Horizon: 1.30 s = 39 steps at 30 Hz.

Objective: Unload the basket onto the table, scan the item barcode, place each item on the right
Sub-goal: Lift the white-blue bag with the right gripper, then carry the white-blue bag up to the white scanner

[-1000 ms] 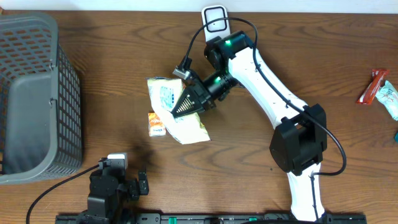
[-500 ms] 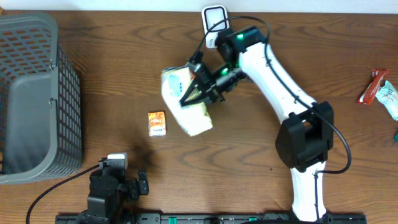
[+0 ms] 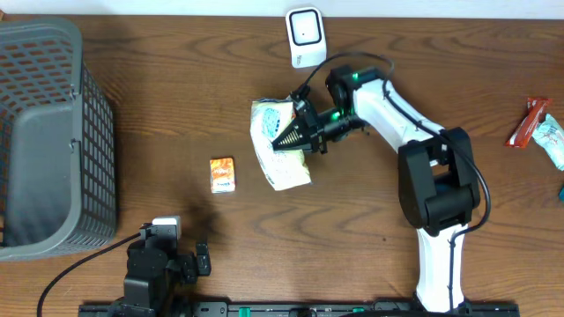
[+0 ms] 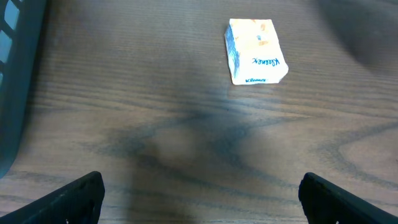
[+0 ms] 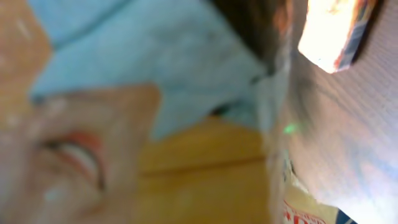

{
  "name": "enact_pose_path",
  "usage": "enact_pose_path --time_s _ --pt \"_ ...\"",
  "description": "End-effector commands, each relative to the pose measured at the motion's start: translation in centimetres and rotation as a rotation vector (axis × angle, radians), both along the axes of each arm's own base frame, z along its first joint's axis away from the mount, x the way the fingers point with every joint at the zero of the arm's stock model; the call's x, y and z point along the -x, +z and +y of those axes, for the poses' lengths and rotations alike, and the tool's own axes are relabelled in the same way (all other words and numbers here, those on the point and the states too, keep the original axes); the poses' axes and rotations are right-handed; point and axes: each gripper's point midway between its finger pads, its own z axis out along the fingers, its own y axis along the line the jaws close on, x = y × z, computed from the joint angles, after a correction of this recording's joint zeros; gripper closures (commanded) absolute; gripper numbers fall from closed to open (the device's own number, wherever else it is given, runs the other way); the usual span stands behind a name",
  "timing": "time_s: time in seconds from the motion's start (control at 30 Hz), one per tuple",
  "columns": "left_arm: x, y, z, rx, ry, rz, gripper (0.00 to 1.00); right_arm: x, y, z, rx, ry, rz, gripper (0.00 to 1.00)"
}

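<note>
right gripper [image 3: 278,143] clamped on the yellowish bag [image 3: 284,171]
the bag, seemingly a snack pouch, sits at its fingertips; the scanner [image 3: 306,35] lies near, beyond the gripper. the left gripper [image 4: 200,183] stands wide apart, a tissue pack [image 4: 255,51] ahead of it.

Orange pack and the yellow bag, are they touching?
Apart. The overhead view shows bare table between the orange pack and the yellow bag.
</note>
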Motion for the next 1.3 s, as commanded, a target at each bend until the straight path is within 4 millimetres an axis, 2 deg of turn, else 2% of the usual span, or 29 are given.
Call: enact_pose_path --time_s 0.0,0.2,0.53,0.77,0.9,1.0,1.07,1.13,1.2,1.27 --pt "0.1 0.0 0.1 -0.005 0.004 0.003 0.00 -0.4 0.7 0.2 -0.084 -0.024 0.101 0.99" --pt "0.1 0.0 0.1 -0.005 0.004 0.003 0.00 -0.5 0.1 0.8 -0.080 -0.011 0.109 0.99" --pt "0.1 0.0 0.1 -0.005 0.004 0.003 0.00 -0.6 0.0 0.5 -0.058 -0.022 0.168 0.99" --pt "0.1 0.0 0.1 -0.005 0.004 0.003 0.00 -0.8 0.1 -0.9 -0.038 -0.061 0.226 0.99" --pt "0.1 0.0 0.1 -0.005 0.004 0.003 0.00 -1.4 -0.1 -1.9 -0.065 -0.080 0.121 0.99" --pt "0.1 0.0 0.1 -0.005 0.004 0.003 0.00 -1.0 -2.8 -3.8 0.096 -0.076 0.045 0.98" --pt "0.1 0.0 0.1 -0.005 0.004 0.003 0.00 -0.2 -5.6 -6.4 0.310 -0.051 0.047 0.99" --pt "0.1 0.0 0.1 -0.005 0.004 0.003 0.00 1.0 -7.5 -9.5 0.519 -0.010 0.058 0.99" --pt "0.1 0.0 0.1 -0.005 0.004 0.003 0.00 1.9 -7.5 -11.5 0.605 0.024 0.046 0.99" --pt "0.1 0.0 0.1 -0.005 0.004 0.003 0.00 2.3 -5.9 -12.0 0.566 0.043 -0.012 0.99"
